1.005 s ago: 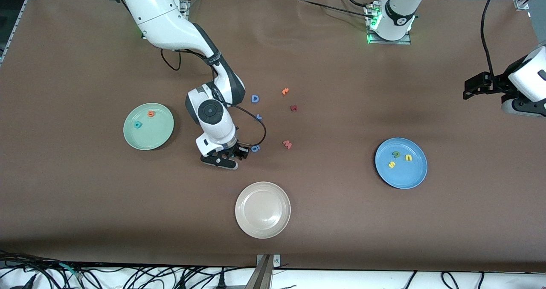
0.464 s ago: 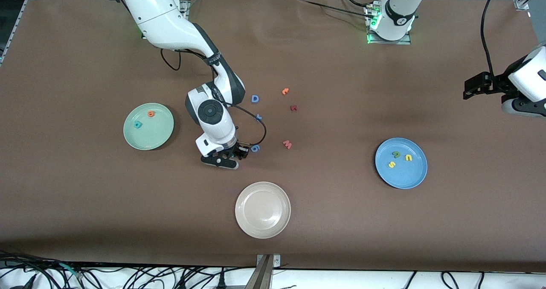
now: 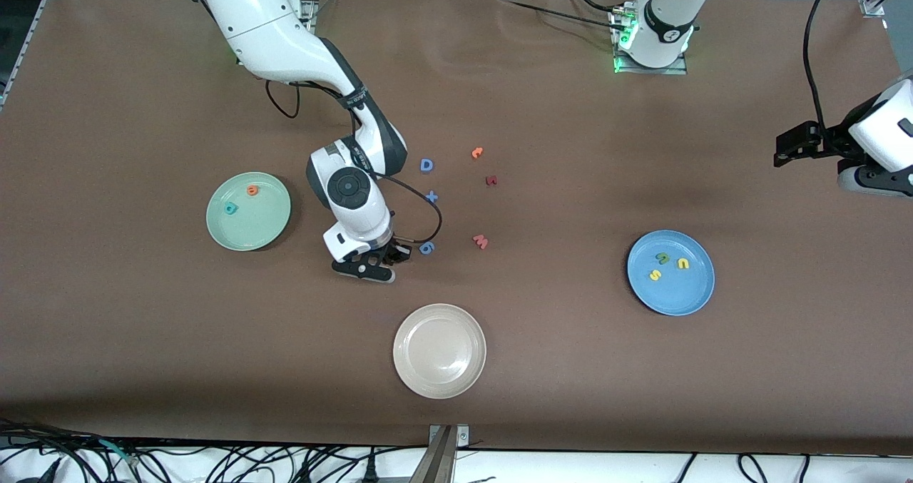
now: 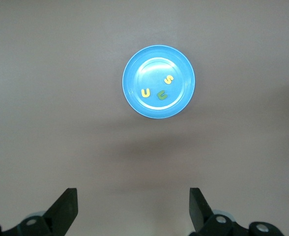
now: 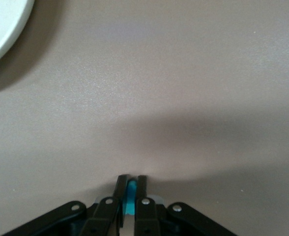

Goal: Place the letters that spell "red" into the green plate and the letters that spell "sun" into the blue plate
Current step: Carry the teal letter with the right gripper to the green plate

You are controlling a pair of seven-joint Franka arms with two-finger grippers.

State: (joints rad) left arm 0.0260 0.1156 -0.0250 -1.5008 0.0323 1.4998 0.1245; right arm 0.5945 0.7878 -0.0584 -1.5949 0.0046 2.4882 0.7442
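My right gripper is shut on a slim teal letter "r", low over the table between the green plate and the beige plate. The teal strip shows pinched between the fingertips in the right wrist view. In the green plate lie an orange "e" and a teal "d". The blue plate holds a yellow "s", a dark green letter and a yellow "u". My left gripper waits open, high at the left arm's end of the table. Its wrist view looks down on the blue plate.
A beige-white plate sits nearer the front camera than the right gripper. Loose letters lie mid-table: a blue "D", two small blue letters, a pink "M", a dark red letter and an orange hooked letter.
The right gripper's fingers have closed on the teal letter, and the hand has shifted slightly toward the green plate. The left arm has not moved.
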